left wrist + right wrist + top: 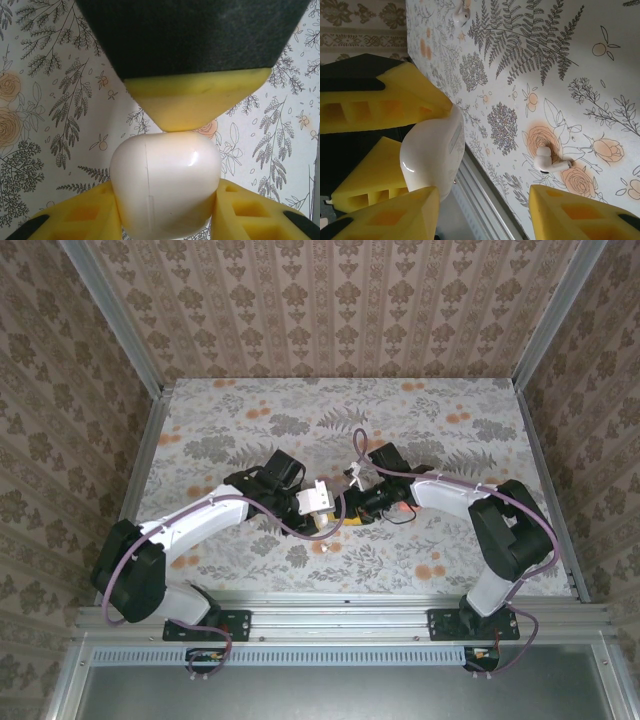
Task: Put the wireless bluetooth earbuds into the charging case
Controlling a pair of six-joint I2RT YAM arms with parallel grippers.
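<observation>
Holding stage, nothing inserted yet. The left gripper (165, 216) is clamped on the white charging case (432, 150), one yellow finger on each side of it, with the case lifted off the floral tablecloth (600, 75). The case lid looks closed; only a thin seam shows, so I judge that opening comes first. The right gripper (482, 202) has its jaws well apart and holds nothing. One of its fingers (195, 102) touches the case's end opposite the left gripper's palm, probably to brace it or work the lid.

Both earbuds seen are out of the case and on the cloth. One white earbud (547, 160) lies beside the case, on the cloth past the right gripper's spread jaws and not touched by them. A second earbud (461, 15) lies well apart from the case, further across the cloth.

Left to do: open the case, pick up each earbud, seat them, close the case.
</observation>
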